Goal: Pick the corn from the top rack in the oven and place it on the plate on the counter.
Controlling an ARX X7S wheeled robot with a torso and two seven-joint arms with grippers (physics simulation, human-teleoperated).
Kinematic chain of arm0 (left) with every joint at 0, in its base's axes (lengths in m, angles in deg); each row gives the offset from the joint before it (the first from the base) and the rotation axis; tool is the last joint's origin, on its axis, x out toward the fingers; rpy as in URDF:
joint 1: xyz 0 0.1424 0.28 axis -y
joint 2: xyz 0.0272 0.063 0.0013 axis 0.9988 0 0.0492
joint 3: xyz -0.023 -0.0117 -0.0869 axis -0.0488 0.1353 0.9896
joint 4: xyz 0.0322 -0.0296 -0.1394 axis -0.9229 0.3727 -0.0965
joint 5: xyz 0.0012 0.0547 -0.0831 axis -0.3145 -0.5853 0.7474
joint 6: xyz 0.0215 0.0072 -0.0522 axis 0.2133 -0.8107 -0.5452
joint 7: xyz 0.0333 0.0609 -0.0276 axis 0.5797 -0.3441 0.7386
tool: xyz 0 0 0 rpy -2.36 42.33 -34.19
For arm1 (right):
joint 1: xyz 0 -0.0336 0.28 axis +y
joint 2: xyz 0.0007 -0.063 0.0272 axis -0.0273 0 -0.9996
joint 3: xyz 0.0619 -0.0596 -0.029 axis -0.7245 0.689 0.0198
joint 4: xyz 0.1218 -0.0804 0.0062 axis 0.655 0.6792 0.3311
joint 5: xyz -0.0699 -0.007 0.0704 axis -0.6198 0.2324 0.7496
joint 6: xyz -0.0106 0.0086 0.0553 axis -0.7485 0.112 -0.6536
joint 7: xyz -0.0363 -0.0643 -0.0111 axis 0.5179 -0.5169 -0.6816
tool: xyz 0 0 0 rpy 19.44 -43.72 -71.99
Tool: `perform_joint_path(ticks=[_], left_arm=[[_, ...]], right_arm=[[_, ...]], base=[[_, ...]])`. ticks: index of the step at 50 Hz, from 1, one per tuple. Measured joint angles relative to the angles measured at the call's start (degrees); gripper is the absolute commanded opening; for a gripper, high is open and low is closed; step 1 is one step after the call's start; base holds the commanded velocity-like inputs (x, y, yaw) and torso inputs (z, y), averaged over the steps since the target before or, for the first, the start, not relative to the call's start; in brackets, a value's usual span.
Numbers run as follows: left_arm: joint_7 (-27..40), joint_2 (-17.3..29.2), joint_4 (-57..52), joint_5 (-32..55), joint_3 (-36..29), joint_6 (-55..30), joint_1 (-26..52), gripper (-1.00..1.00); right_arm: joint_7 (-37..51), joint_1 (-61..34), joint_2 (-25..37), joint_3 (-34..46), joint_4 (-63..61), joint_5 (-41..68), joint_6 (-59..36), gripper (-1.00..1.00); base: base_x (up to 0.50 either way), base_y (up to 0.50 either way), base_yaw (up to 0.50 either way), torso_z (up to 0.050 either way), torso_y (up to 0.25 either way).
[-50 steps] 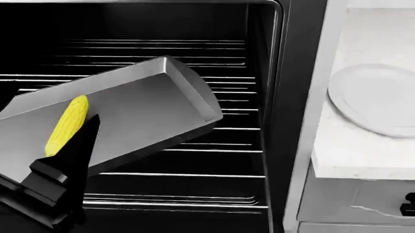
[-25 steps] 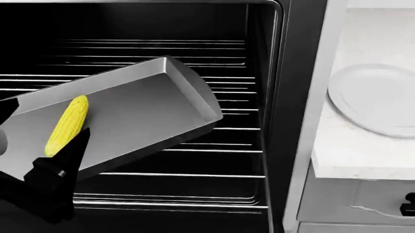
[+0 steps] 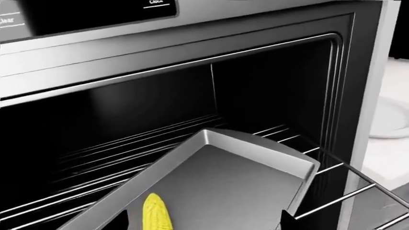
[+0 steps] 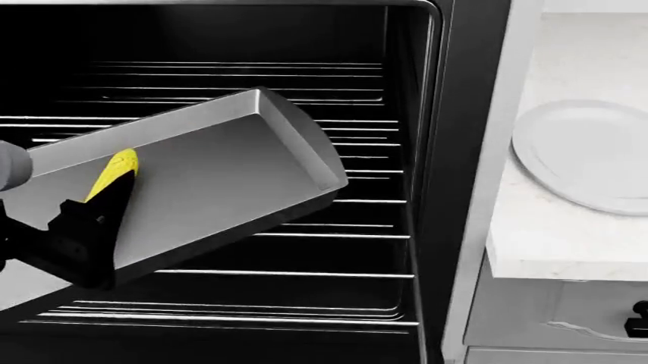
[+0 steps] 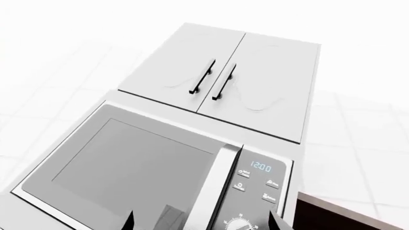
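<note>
In the right wrist view, the silver microwave (image 5: 128, 167) with its grey glass door carries a small display (image 5: 260, 166) on its control strip, just beyond the right pincer's (image 5: 199, 221) fingertips, reading "12:00" in pale blue digits. Below that display sit tiny button labels and a dial with marks, all too small to read. In the left wrist view, the black glossy control panel (image 3: 96, 14) of the oven, well beyond the left pincer, bears a white word that looks like "Clock" (image 3: 156, 2) and, at the picture's edge, a cut-off word ending in "lear" (image 3: 5, 21).
</note>
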Motion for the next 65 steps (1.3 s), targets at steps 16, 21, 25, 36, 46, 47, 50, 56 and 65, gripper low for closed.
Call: perform_joint_path(ticks=[16,21,25,36,46,47,50,56,65], left_arm=[[-5.5,-3.8,9.5,-5.0,-1.8,0.4,-0.4,1.00],[-7.1,-5.0,12.6,-6.1,-2.2,0.4,-0.1,1.00],[-8.3,-5.8,14.8,-6.5,-2.4,0.3,0.1,1.00],[-13.4,-7.3,19.7,-4.1,-3.6,-3.6,2.2,1.00],[-16.5,-8.8,23.5,-3.2,-4.8,-7.1,5.1,1.00],[-16.7,-8.9,23.9,-3.2,-4.9,-7.4,5.3,1.00],[-17.2,-9.2,25.1,-3.2,-5.1,-8.0,6.0,1.00],[-17.8,-9.5,27.1,-3.4,-5.3,-8.8,6.9,1.00],[-18.9,-9.8,29.8,-3.6,-6.0,-10.2,7.7,1.00]], right_arm=[[0.0,0.0,-0.7,0.3,0.9,-0.3,-0.5,1.00],[0.0,0.0,-0.7,0.8,1.1,-0.5,-0.4,1.00],[0.0,0.0,-0.8,1.2,1.3,-0.8,-0.4,1.00],[0.0,0.0,-0.9,2.3,1.4,-1.4,0.1,1.00],[0.0,0.0,-0.2,3.7,1.1,-1.8,1.1,1.00],[0.0,0.0,-0.2,3.9,1.0,-1.8,1.2,1.00],[0.0,0.0,0.0,4.4,0.9,-2.0,1.7,1.00],[-0.2,0.0,0.3,5.4,0.5,-2.6,2.5,1.00],[-1.1,0.3,0.7,6.8,0.0,-4.1,3.3,1.00]], base=[[0.00,0.00,0.00,0.000,0.000],[0.00,0.00,0.00,0.000,0.000],[0.00,0.00,0.00,0.000,0.000],[0.00,0.00,0.00,0.000,0.000],[0.00,0.00,0.00,0.000,0.000],[0.00,0.00,0.00,0.000,0.000],[0.00,0.00,0.00,0.000,0.000],[0.00,0.00,0.00,0.000,0.000],[0.00,0.00,0.00,0.000,0.000]])
